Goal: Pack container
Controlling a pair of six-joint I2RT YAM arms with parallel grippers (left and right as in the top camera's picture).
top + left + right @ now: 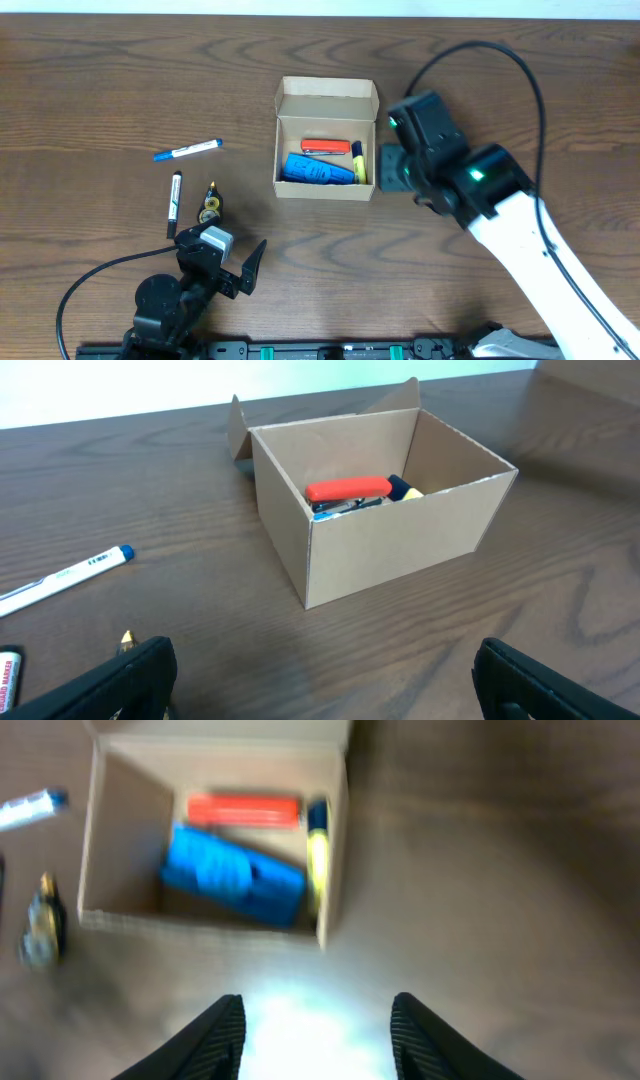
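Observation:
The tan cardboard container (326, 190) stands open at the table's middle, its flap lid folded back. Inside lie a red item (325, 146), a blue item (318, 170) and a yellow-and-black marker (358, 162). The box also shows in the left wrist view (400, 550) and, blurred, in the right wrist view (335, 850). My right gripper (392, 167) is open and empty just right of the box; its fingers show in the right wrist view (318, 1030). My left gripper (225, 260) is open and empty at the front left, well short of the box; it also shows in the left wrist view (320, 690).
Left of the box lie a white marker with a blue cap (187, 151), a black marker (174, 203) and a small gold-and-black object (210, 205), close to my left gripper. The right arm's cable arcs over the right side of the table.

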